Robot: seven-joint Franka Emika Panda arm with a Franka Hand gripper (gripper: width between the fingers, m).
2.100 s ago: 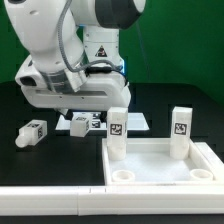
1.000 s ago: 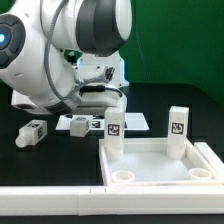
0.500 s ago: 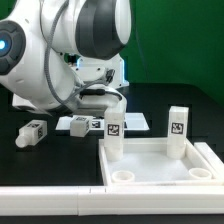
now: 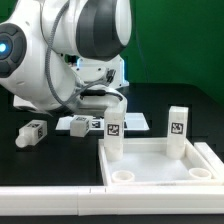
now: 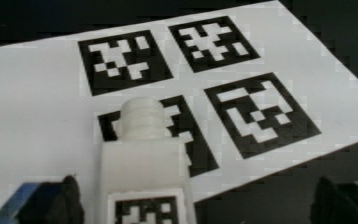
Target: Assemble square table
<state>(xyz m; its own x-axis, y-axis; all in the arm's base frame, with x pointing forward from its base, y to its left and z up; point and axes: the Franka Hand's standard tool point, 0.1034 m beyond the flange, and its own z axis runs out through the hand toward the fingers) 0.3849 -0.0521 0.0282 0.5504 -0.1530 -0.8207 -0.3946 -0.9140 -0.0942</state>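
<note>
Nothing visible has shifted in the last second: the hand hangs spread wide over the loose leg lying by the marker board, gripping nothing. Two legs stand in the tabletop's far corners. Two loose legs lie on the worktop, and the marker board lies beyond.

At the table top's far corners, the left leg and the right leg, as the exterior view has them, stand upright, with an open gap between them. Both near sockets are free. The jaws stand wide around the loose leg nearer the table top, with clear room on each side. Off the table top's left edge, a loose leg and, farther out, another leg lie on the counter.
</note>
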